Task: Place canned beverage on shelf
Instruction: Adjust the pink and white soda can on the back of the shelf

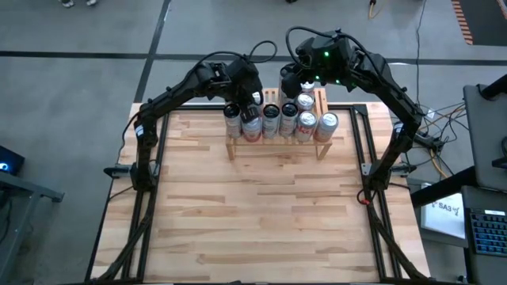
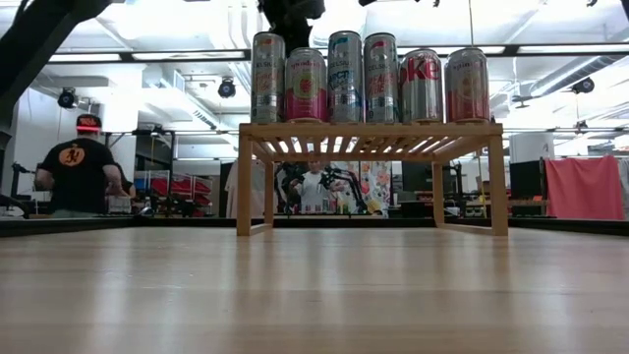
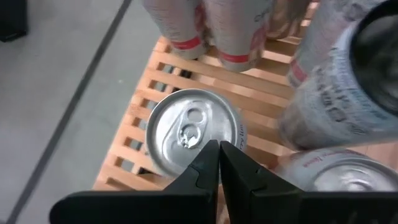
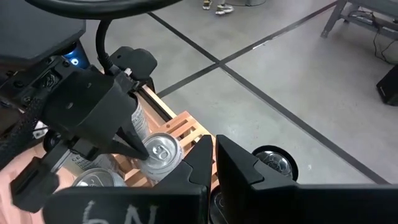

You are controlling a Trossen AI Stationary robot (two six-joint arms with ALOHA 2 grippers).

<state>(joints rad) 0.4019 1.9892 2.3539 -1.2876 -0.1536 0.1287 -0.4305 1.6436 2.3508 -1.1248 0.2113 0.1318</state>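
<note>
Shelf (image 2: 369,131) holding upright cans (image 2: 371,79), left gripper (image 3: 217,163) closed empty above, right gripper (image 4: 213,158) closed too

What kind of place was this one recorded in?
Probably a robotics lab or open workshop: polished concrete floor with taped lines, cluttered workbenches behind the shelf, and a person working there.

— What's beyond the table?
— A person (image 2: 79,169) in a black shirt and red cap, back turned. A red cloth (image 2: 586,187) hangs opposite — a laptop (image 1: 487,229) beside the table.
</note>
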